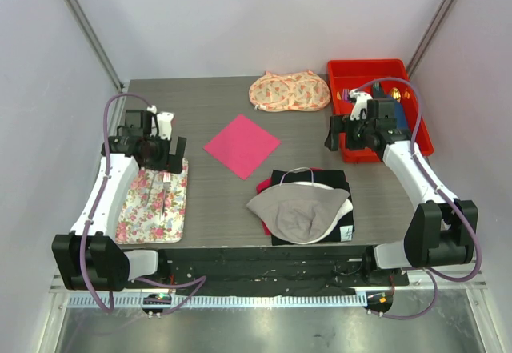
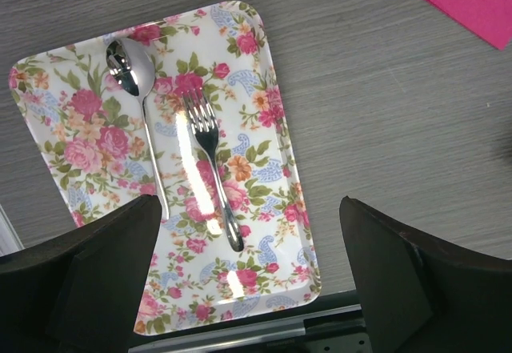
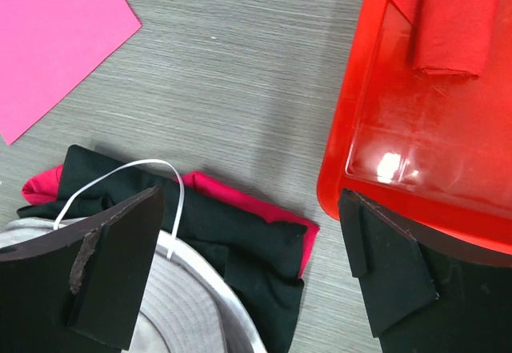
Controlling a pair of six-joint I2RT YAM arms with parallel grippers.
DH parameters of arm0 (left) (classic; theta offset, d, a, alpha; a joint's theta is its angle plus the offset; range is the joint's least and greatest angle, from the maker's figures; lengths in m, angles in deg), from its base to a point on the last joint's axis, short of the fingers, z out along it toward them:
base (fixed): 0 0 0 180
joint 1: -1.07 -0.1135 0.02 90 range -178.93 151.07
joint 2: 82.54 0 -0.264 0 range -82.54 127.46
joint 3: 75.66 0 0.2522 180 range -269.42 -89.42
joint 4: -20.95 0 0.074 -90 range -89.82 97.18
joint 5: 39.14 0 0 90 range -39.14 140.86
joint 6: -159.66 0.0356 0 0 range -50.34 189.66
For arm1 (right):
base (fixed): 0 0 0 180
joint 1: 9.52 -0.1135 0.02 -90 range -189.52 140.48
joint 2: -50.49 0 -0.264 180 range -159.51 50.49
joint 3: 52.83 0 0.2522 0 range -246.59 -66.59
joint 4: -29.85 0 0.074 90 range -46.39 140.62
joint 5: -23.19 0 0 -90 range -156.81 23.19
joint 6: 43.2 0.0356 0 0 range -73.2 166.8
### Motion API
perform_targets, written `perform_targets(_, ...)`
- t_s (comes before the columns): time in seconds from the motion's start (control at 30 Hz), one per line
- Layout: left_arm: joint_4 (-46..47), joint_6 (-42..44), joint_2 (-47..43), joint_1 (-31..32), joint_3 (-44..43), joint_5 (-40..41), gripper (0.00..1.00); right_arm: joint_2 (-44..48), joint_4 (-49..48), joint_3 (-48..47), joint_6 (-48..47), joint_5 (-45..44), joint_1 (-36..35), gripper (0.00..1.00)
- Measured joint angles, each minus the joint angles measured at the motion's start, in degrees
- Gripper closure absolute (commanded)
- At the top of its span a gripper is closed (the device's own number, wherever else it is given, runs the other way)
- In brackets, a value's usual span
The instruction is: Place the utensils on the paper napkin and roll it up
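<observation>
Left gripper [image 2: 248,209]: jaws spread wide, nothing held, hung above the far end of a flowered tray [image 2: 268,89].
- Spoon [image 2: 142,117]: silver, laid lengthwise on the tray, bowl at the far end, handle in full view beside the left finger.
- Fork [image 2: 210,161]: silver, laid just beside the spoon on its right, tines pointed away, not touched by the gripper.
- Tray: set on the left side of the grey table [image 1: 208,197], close to the near edge.

Napkin [image 1: 242,146]: bright pink paper square, laid flat and turned corner-on at the middle of the table, well apart from the tray, nothing on it.

Right gripper [image 3: 250,197]: jaws spread wide, nothing held, hung over bare table between a clothes pile and a red bin [image 3: 352,129].
- Clothes pile: black garment [image 3: 240,237] over a red one, topped by a grey hat [image 1: 296,213] with a white cord.
- Red bin: at the far right of the table; a folded red cloth [image 3: 452,25] is seen inside.

Patterned fabric [image 1: 288,91]: at the far edge, beside the bin.
</observation>
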Motion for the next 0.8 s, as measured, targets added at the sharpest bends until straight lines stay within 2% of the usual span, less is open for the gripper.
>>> perform_targets(0.3,-3.7,4.0,0.2,-0.3,0.0,0.8,0.0,0.0,0.1,0.0,-0.9,0.2,-2.3,0.0)
perform_targets(0.43,-5.1,5.9,1.9,-2.8,0.0,0.6,0.0,0.0,0.3,0.0,-1.6,0.2,-3.1,0.0)
perform_targets(0.63,-6.3,8.4,6.0,-10.2,0.2,0.4,0.08,0.0,0.4,0.0,-2.1,0.2,-4.2,0.0)
perform_targets(0.67,-6.3,8.5,6.5,-11.1,0.2,0.4,0.13,0.0,0.4,0.0,-2.1,0.2,-4.2,0.0)
perform_targets(0.8,-6.3,9.7,8.7,-14.7,0.6,-0.3,0.19,-0.3,0.4,0.0,-2.2,0.3,-4.5,0.0)
